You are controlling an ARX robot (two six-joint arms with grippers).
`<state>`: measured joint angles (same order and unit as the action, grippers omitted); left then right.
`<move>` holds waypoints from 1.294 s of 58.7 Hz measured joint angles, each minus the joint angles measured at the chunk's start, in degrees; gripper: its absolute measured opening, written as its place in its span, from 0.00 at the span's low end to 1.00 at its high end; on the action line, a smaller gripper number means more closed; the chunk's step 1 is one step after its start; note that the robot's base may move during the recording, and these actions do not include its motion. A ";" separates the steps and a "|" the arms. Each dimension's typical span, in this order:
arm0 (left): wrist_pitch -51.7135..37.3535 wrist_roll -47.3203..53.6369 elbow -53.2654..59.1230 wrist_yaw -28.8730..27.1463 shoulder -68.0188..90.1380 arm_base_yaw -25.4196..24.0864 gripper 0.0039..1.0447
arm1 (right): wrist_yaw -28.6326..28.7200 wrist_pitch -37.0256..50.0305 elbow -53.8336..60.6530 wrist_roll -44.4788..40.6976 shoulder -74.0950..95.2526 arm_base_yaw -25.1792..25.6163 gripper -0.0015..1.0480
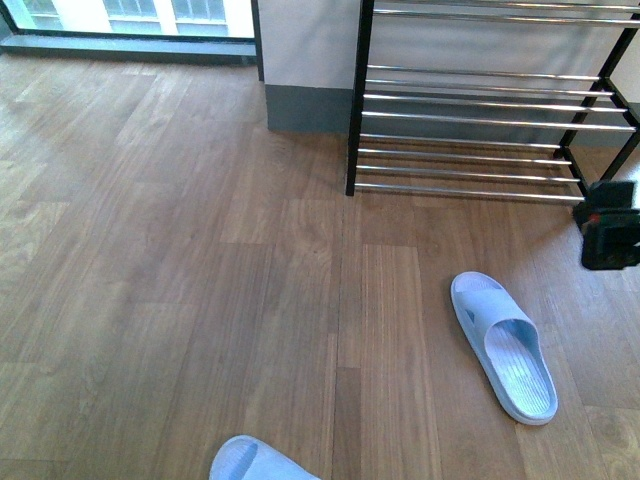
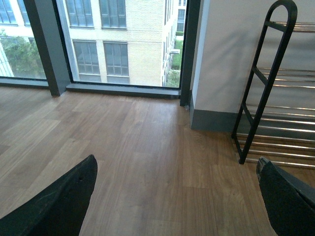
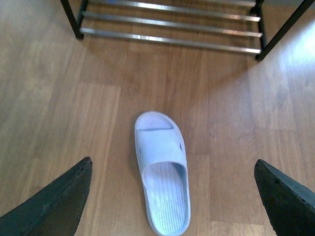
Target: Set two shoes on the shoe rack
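- Okay, the front view gives me a warm brown wood-plank floor (image 1: 180,250) with a matte grain, boards running away from me.
- The shoe rack (image 1: 470,110) stands on the floor at the far right. It has thin black metal side frames and rows of shiny chrome bars, and nothing rests on the bars I can see.
- The first shoe (image 1: 503,345) is a pale blue moulded slide with a smooth wide strap and a finely ridged footbed. It lies flat on the floor in front of the rack, apart from it, toe end towards the bars.
- The second shoe (image 1: 255,462) is the same pale blue. Only its rounded tip shows at the bottom edge, well apart from the first.
- A black-and-grey part of the right arm (image 1: 610,225) sits at the right edge, just beside the rack's near right foot.
- Right wrist view: the right hand (image 3: 173,162) is spread wide and grasps nothing. Its dark, wedge-shaped fingers (image 3: 59,201) flank the slide below without touching it.
- Left wrist view: the left hand (image 2: 176,162) is also released, over bare planks.
- Also there I see the rack's round-topped black frame (image 2: 268,73), a pale wall (image 2: 226,54) and a big window (image 2: 123,39).
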<state>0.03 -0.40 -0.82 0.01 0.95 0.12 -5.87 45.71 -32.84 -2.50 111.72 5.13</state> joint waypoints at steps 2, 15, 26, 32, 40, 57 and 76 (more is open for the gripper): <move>0.00 0.00 0.00 0.00 0.00 0.00 0.91 | 0.07 -0.02 -2.27 -0.17 3.93 0.33 0.91; 0.00 0.00 0.00 0.00 0.00 0.00 0.91 | 0.26 -0.07 -17.35 -1.99 25.97 2.91 0.91; 0.00 0.00 0.00 0.00 0.00 0.00 0.91 | -0.55 0.72 -24.94 -4.17 37.33 5.44 0.91; 0.00 0.00 0.00 0.00 0.00 0.00 0.91 | -0.61 0.81 -27.47 -5.46 41.13 6.60 0.91; -0.02 0.00 0.00 0.00 0.00 0.00 0.91 | -0.92 0.92 -30.80 -8.15 45.55 7.98 0.91; 0.00 0.00 0.00 0.00 0.00 0.00 0.91 | -0.48 -0.85 -37.92 -11.15 52.65 9.64 0.91; 0.00 0.00 0.00 0.00 0.00 0.00 0.91 | 1.05 -3.67 -46.47 -9.73 56.78 9.60 0.82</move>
<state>0.03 -0.40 -0.82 0.01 0.95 0.12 -4.82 42.04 -79.31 -12.23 168.51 14.72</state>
